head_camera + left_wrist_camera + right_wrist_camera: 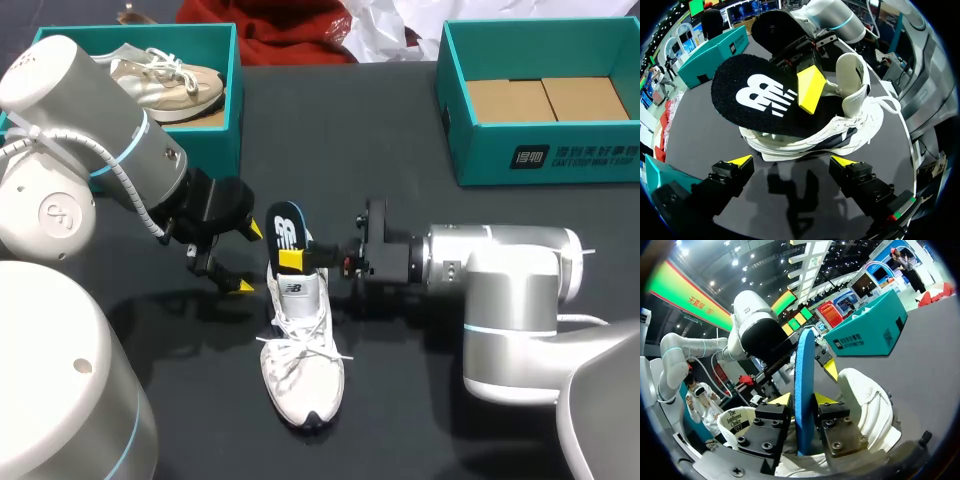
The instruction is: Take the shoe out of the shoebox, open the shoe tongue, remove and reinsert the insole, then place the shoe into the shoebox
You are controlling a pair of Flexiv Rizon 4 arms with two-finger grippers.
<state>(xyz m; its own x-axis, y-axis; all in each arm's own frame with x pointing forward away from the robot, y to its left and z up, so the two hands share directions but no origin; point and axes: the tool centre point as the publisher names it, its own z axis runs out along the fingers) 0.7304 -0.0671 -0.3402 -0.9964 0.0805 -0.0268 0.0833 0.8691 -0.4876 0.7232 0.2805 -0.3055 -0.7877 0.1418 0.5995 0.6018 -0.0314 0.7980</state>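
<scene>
Pinched insole in right claw, seemingly half out of shoe; left claw spread at nine o'clock.

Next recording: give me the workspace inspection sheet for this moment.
Surface: black table, matte.
Job's things: white shoe on its sole at the middle; insole tilted up out of its heel end; right shoebox with no shoe in it; left shoebox holding a beige shoe.
Clutter: nothing seen.
Grippers: right gripper shut on the insole; left gripper open beside the heel, touching nothing.
Cables: white coiled cable along the left arm.
Surroundings: nothing seen reaching over the table.
</scene>
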